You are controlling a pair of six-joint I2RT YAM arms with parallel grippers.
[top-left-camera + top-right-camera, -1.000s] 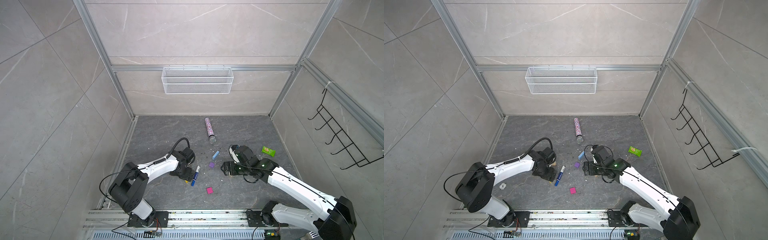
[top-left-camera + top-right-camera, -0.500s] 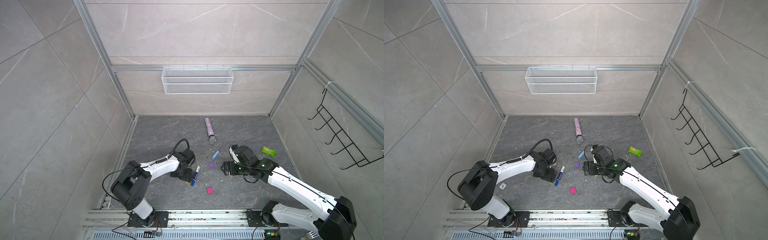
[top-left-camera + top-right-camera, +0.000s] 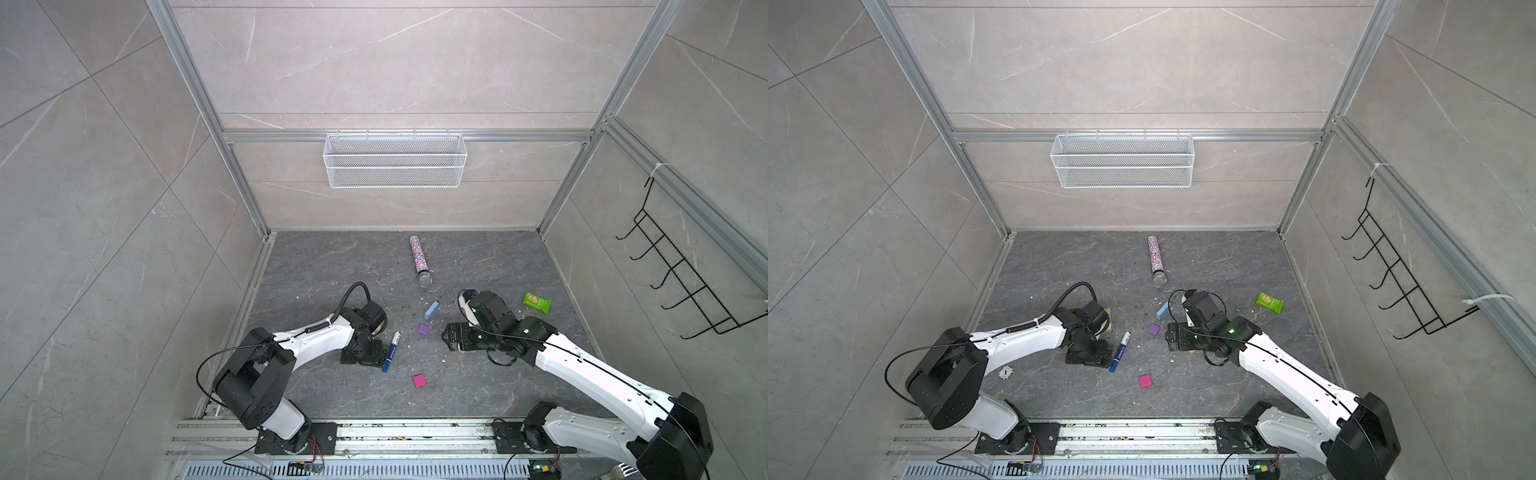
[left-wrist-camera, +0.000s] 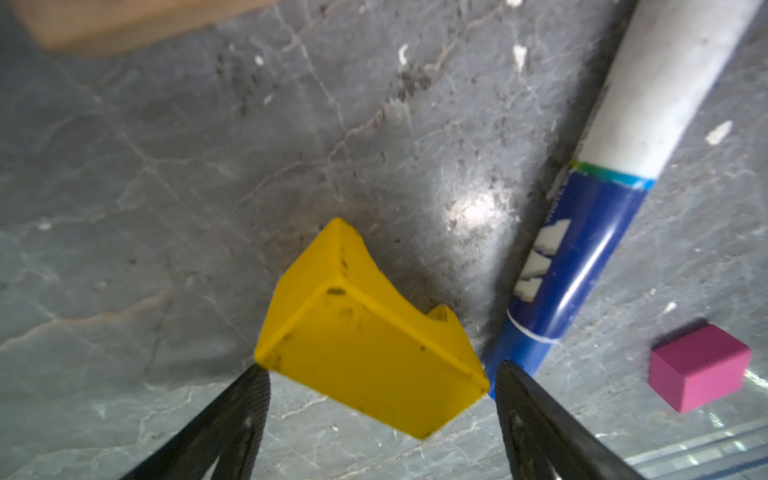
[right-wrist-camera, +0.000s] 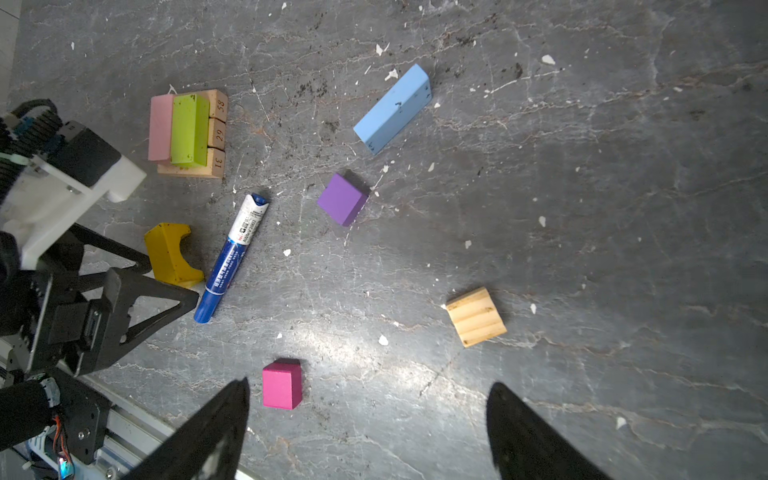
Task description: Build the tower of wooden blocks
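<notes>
arch: yellow arch lay on the counter, notch facing the marker pen, tower a bit beyond
left pincer: left pincer gaped wide, tips straddling the arch's near end at a skew, gripping nothing yet imo
right pincer: right pincer open, empty, farther away

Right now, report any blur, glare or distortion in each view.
Left wrist view: the tan wood block at the edge is out of focus, the yellow arch fairly sharp, with a bright glare patch on the floor. Right wrist view: sharp except for the blurred gripper fingers, with a milder sheen on the floor near the magenta block. In both top views: even light, no glare; the light-blue block shows little detail.
</notes>
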